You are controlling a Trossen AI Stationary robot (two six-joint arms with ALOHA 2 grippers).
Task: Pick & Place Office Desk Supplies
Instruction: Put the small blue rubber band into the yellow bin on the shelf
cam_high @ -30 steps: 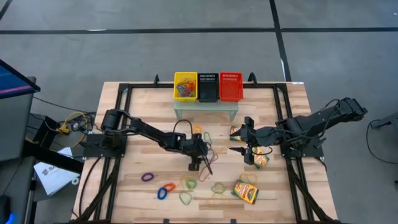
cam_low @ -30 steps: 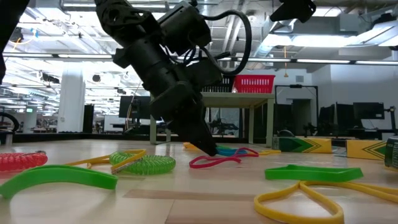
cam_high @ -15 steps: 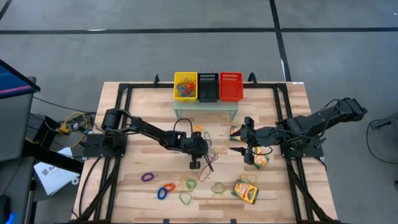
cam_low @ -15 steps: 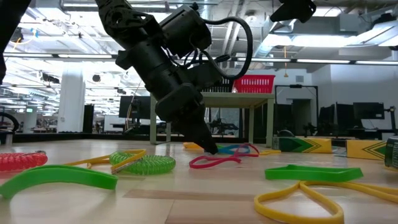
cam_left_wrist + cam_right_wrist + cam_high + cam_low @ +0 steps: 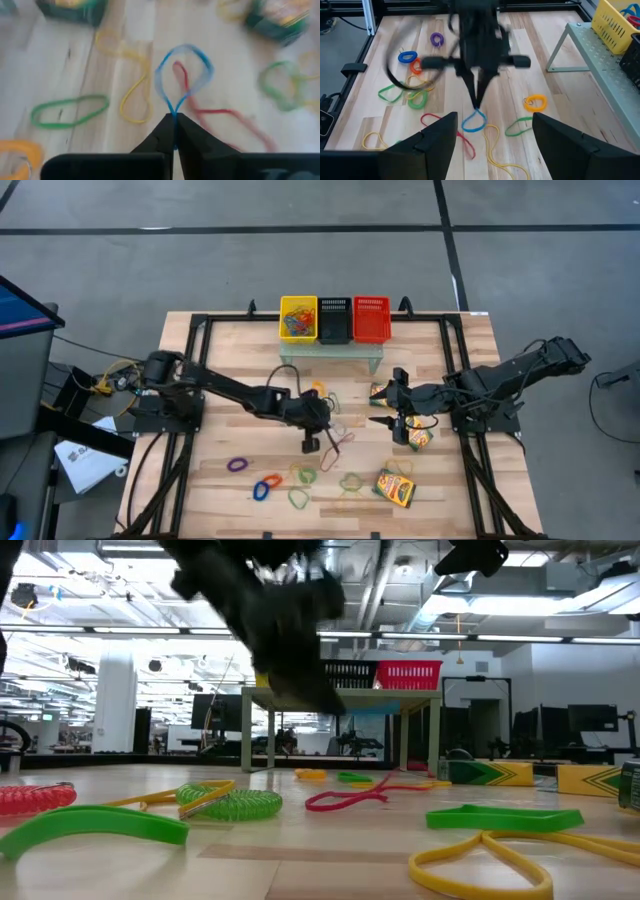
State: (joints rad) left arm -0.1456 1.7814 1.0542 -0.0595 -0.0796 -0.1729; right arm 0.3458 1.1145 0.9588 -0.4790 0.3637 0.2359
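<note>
One blue band (image 5: 182, 75) hung pinched in the left gripper's (image 5: 174, 131) closed tips above mid-table, its loop trailing straight ahead of them, the yellow basket (image 5: 298, 318) well away on the shelf at the back.

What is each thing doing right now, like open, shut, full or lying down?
Left gripper: shut on blue band, lifted.
Right gripper: open, waiting.
Red band: lying on table.
Yellow basket: holds bands.
Red basket: looks empty.
Crayon box: lying flat.
</note>
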